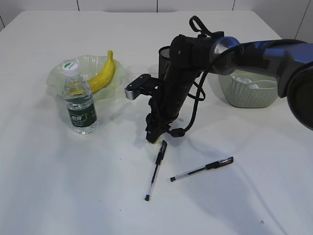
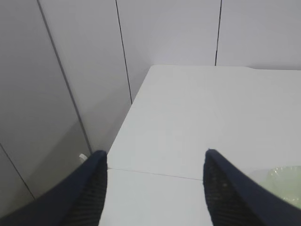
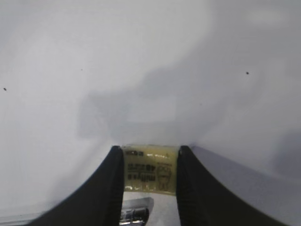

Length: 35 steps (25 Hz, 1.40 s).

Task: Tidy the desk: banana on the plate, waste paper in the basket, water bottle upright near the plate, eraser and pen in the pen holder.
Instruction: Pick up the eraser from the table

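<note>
Jaws apparently clamping eraser (image 3: pixel 150 168)

Robot lab test bench, white desk (image 1: pixel 58 196) with objects on it, plain panelled walls (image 2: pixel 61 70) (no furnishings)

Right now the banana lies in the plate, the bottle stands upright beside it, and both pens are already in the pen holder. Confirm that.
One thing is wrong: the two pens lie flat on the desk, not in the pen holder, as the exterior view shows. The banana does lie in the plate, and the bottle stands upright beside it.
</note>
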Motion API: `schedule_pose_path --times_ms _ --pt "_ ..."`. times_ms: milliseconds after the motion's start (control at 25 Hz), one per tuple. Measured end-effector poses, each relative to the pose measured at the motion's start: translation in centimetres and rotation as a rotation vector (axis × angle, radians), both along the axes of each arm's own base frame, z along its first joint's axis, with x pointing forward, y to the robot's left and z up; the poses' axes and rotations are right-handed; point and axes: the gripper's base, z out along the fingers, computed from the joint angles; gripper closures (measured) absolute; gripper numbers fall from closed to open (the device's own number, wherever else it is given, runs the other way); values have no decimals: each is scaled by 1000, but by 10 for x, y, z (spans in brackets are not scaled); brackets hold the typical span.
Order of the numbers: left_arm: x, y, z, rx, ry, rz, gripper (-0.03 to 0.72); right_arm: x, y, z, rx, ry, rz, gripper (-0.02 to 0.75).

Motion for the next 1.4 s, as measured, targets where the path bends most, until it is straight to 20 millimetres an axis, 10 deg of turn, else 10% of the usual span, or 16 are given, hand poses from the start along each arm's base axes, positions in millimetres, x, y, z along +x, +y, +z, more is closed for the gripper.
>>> schedule_pose_path --times_ms 1400 --pt "0 0 0 0 0 0 245 12 10 33 84 -37 -39 516"
